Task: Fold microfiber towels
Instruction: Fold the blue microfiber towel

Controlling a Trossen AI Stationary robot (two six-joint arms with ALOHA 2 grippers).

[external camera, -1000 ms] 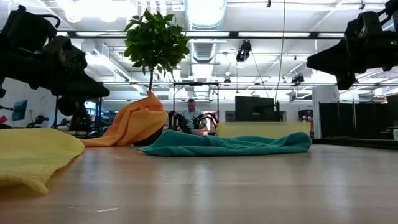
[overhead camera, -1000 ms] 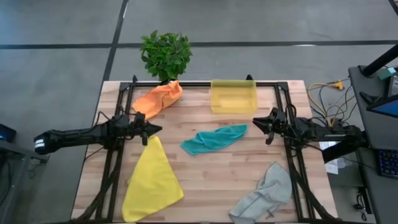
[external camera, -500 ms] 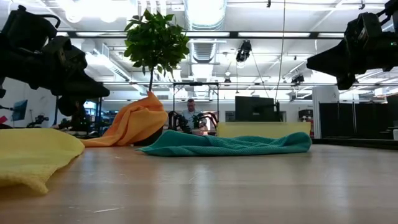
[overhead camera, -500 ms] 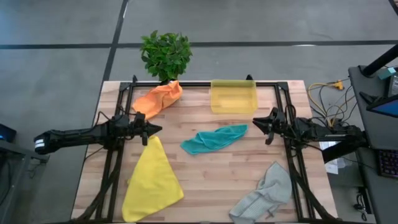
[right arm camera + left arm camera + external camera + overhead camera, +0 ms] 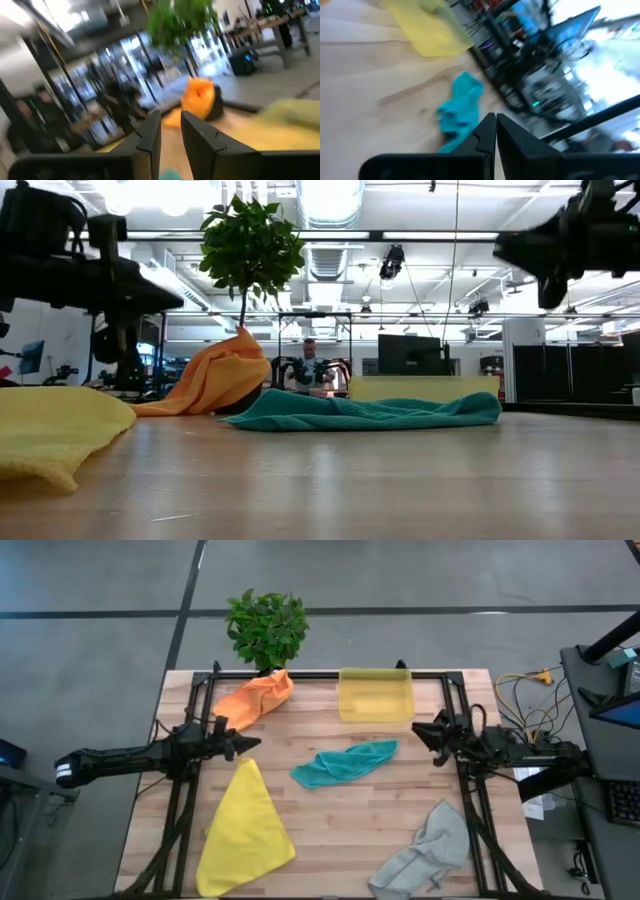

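Observation:
Four microfiber towels lie loose on the wooden table. The orange one [image 5: 255,697] is bunched at the far left. The yellow one [image 5: 243,830] lies spread flat at the near left. The teal one [image 5: 343,762] is crumpled in the middle, and the light grey one [image 5: 425,852] is crumpled at the near right. My left gripper [image 5: 250,745] is shut and hovers level above the yellow towel's far tip. My right gripper [image 5: 415,728] hovers right of the teal towel, its fingers [image 5: 150,130] a narrow gap apart with nothing between them. Neither gripper touches a towel.
A translucent yellow plastic bin [image 5: 375,695] stands at the far middle, close to my right gripper. A potted plant [image 5: 266,628] stands at the far edge behind the orange towel. Black frame rails [image 5: 185,810] run along both side edges. Bare wood lies between the towels.
Both grippers have tipped their fingers upward and rolled at the wrist while staying over the same spots. In the low view, both now sit higher and more level. The towels have not moved.

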